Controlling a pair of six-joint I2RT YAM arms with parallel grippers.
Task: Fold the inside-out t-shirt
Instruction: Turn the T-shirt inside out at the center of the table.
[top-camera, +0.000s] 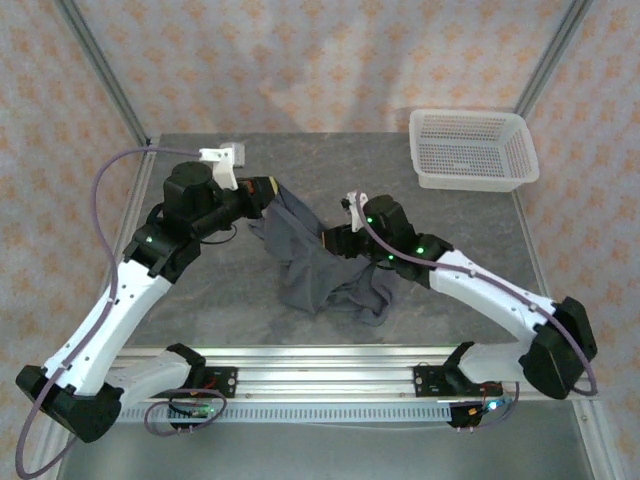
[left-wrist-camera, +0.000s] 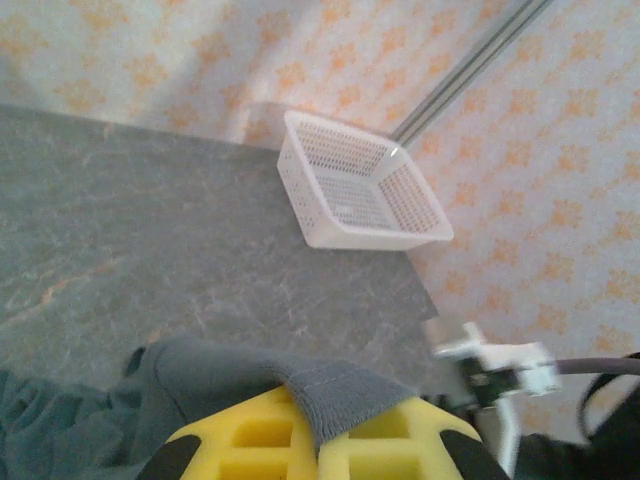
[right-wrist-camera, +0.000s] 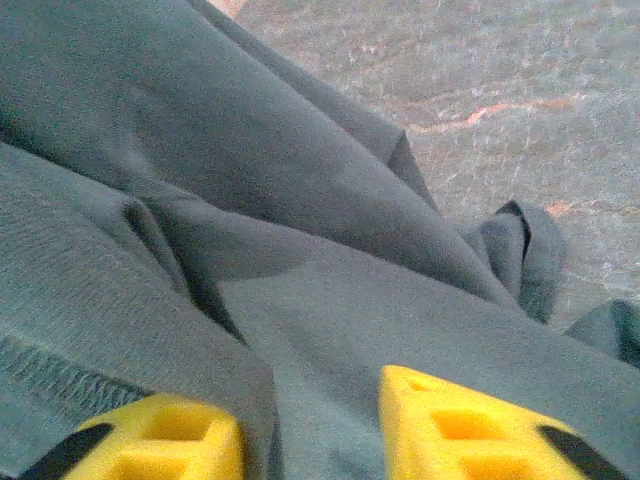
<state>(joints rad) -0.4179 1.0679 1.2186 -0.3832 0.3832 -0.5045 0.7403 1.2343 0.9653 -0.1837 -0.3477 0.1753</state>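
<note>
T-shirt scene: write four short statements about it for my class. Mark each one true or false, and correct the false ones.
1. The t-shirt lies crumpled on the table. True.
2. The white basket holds one sleeve of the t-shirt. False: it is empty and stands apart from the t-shirt, at the far right corner.
3. The left end effector grips an edge of the t-shirt, which rises from the heap up to it. True.
4. The right end effector is shut and hangs over bare table. False: it is open, low over the cloth.
</note>
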